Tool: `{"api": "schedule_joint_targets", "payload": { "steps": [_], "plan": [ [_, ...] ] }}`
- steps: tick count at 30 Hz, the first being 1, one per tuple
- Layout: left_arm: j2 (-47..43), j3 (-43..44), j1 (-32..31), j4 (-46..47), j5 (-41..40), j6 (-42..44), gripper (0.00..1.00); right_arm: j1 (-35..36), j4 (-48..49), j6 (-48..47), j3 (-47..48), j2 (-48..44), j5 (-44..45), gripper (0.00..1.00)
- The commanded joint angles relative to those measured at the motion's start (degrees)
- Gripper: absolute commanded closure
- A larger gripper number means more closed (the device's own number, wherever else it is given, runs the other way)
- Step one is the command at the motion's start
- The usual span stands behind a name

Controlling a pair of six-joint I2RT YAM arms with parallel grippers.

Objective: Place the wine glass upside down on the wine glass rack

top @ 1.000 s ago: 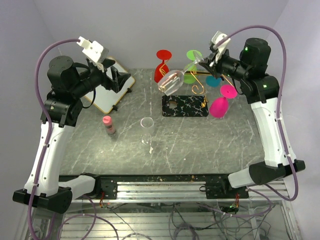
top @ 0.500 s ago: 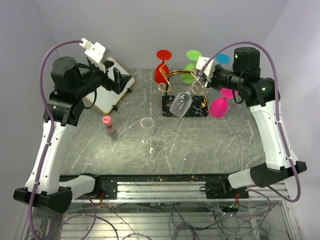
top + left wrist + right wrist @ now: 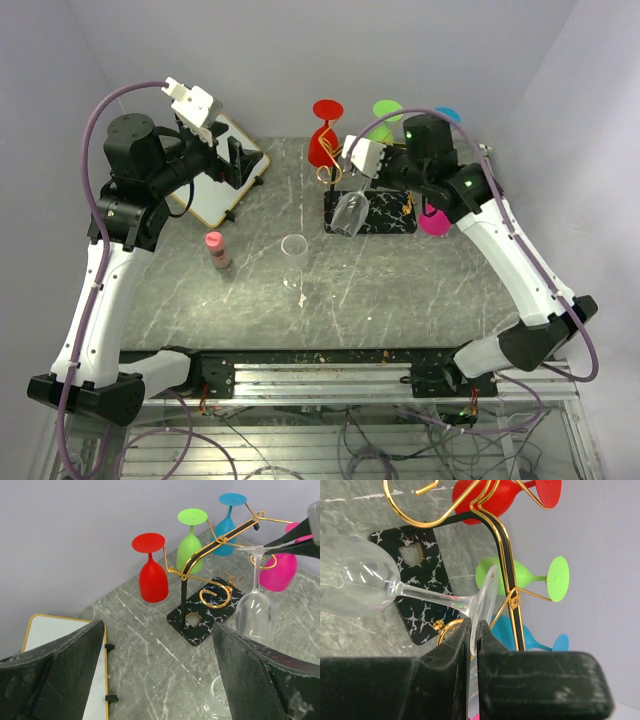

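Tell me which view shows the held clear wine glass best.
Left wrist: the wine glass hangs bowl-down beside the rack, nearly whole. Right wrist shows its foot pinched in the right fingers, bowl cropped. Top shows it small.

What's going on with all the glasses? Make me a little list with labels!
right fingers: shut on the foot of the wine glass
wine glass: clear, bowl down, foot near a gold arm; whether it is hooked is unclear
rack: red glass, green glass, blue glass, pink glass hang upside down
left fingers: open, empty
table: second clear glass, pink-capped bottle, white board
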Motion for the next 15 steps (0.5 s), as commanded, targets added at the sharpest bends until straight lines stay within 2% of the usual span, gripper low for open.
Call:
{"api": "schedule_joint_targets", "payload": {
  "steps": [1,10,15],
  "plan": [
    [-0.1,-0.5,0.3,0.6,-0.2,0.7,0.0,2.8,9.4,0.6,-1.7,0.2,12.0,1.0],
    [-0.4,-0.9,0.3,0.3,0.0,1.2,0.0,4.3,16.4,0.1,-4.5,2.0,25.1,1.0],
    [-0.3,-0.9,0.3,0.4,0.2,1.1,0.0,4.5,18.1,-0.2,-5.3,2.4,28.1,1.0]
  ]
}}
